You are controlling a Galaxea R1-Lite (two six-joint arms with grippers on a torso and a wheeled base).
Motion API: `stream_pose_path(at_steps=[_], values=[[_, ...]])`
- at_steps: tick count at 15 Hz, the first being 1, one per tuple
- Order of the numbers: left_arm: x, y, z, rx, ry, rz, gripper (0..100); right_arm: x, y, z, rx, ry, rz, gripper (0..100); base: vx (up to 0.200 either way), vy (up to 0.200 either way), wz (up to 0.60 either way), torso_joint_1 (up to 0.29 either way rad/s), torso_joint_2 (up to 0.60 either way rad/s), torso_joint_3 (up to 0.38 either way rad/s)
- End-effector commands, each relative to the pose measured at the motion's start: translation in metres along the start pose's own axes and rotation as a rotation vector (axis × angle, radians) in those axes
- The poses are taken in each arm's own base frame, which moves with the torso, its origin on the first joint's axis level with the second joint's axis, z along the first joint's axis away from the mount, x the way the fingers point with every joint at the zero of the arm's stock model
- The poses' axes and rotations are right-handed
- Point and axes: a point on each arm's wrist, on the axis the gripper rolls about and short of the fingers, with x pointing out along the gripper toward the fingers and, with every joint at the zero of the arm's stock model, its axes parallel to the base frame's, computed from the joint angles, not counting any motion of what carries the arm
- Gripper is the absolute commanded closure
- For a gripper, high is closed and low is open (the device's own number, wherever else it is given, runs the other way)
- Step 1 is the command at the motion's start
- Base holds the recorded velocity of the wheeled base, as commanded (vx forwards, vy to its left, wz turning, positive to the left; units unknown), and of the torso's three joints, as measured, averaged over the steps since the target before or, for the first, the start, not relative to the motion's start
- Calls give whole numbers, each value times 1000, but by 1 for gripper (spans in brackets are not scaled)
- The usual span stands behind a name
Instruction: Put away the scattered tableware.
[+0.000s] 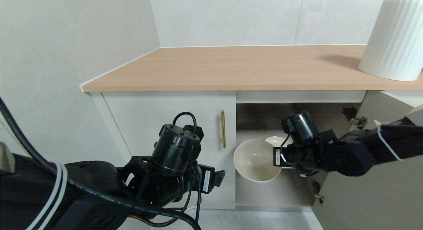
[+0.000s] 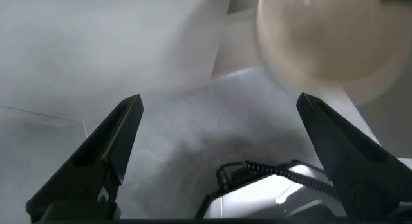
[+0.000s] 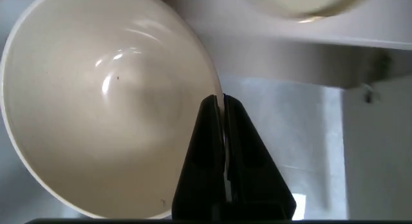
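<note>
The right jaws pinch the cream bowl (image 1: 254,160) by its rim — left jaws gape wide, empty.

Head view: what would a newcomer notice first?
The cream bowl, pinched at its rim by the right gripper, at the open cabinet, where another pale dish sits inside. Next, the left gripper, open and empty, low before the closed door, and the white ribbed container on the counter at right.

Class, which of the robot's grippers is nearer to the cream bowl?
Right. The right gripper is shut on the rim of the bowl; the left gripper is open, apart from it, in front of the closed cabinet door.
</note>
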Motion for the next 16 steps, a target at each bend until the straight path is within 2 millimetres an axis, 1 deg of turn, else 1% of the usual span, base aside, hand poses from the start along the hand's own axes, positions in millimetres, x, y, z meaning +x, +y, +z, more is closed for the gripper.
stream_pose_path(at_steps=[1,6,8,10,12,16], values=[[-1,0,1,-8,-5,0,0,36,-19,10,82,3,-105,100,0,0,0,0,0,0],[-1,0,2,-20,-7,-1,0,64,-51,36,227,-58,-211,100,0,0,0,0,0,0],[-1,1,2,-26,-8,0,0,70,-59,47,296,-88,-223,100,0,0,0,0,0,0],[-1,1,2,-26,-8,0,0,73,-63,49,305,-96,-230,100,0,0,0,0,0,0],[-1,1,2,-26,-7,0,0,84,-74,57,331,-114,-250,100,0,0,0,0,0,0],[-1,1,2,-27,-6,0,0,108,-85,58,346,-113,-288,100,0,0,0,0,0,0]])
